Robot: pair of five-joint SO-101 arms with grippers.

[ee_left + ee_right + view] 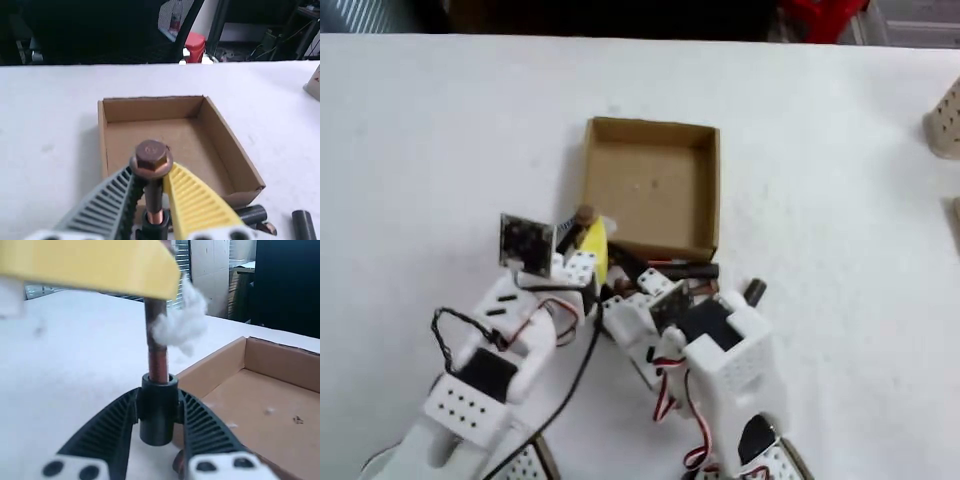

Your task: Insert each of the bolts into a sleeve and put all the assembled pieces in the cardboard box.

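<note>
Copper-toned and upright, the bolt [151, 159] is standing just before the near wall of the cardboard box [227, 145]. The left claw [150, 172] is pinching it just under its head, between one grey finger and one yellow finger. The bolt's shank is dipping into the mouth of a black sleeve [157, 412], which the right claw [158, 400] is gripping between its black fingers directly beneath. Two loose sleeves [257, 214] are lying on the white tabletop [420, 130] just beside the box's near corner. Beyond them, the box is sitting with its open top facing up.
</note>
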